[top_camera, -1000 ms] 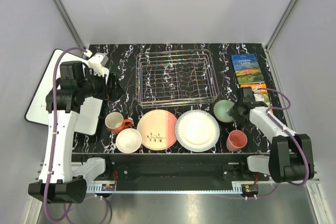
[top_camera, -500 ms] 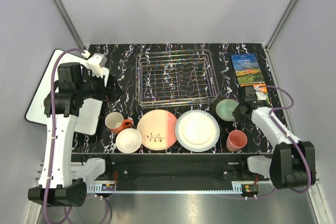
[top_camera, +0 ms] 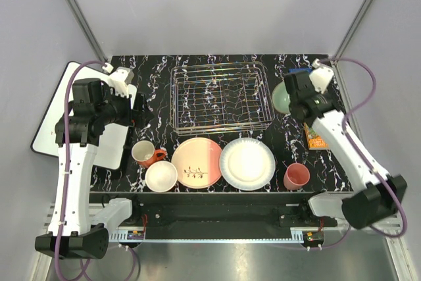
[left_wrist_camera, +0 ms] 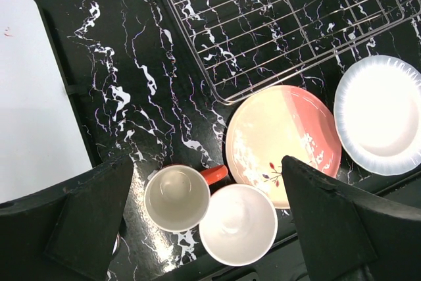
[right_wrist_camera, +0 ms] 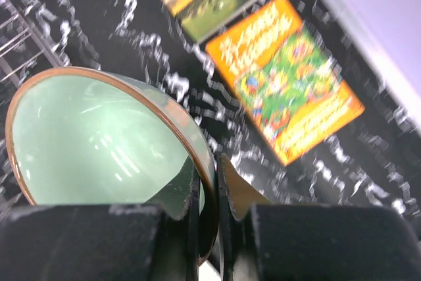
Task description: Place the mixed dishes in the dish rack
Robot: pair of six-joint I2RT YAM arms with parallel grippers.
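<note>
My right gripper [top_camera: 290, 99] is shut on the rim of the mint-green bowl [top_camera: 280, 97], held tilted in the air beside the right end of the silver wire dish rack [top_camera: 221, 99]; the bowl takes up the left part of the right wrist view [right_wrist_camera: 99, 143]. The orange-red mug [top_camera: 145, 154], the white bowl, the pink-and-cream twig plate [top_camera: 197, 162], the white plate [top_camera: 247, 163] and the pink cup [top_camera: 297, 176] stand in a row near the front. My left gripper [left_wrist_camera: 207, 208] is open and empty, high above the mug [left_wrist_camera: 174, 197] and the white bowl [left_wrist_camera: 238, 224].
A white rectangular board [top_camera: 66, 113] lies off the table's left side under my left arm. Two colourful books [top_camera: 314, 137] lie at the right, partly hidden by my right arm; they show in the right wrist view [right_wrist_camera: 276, 74].
My right gripper has lifted the mint-green bowl off the table and carried it back toward the right end of the rack. The left arm has barely moved.
</note>
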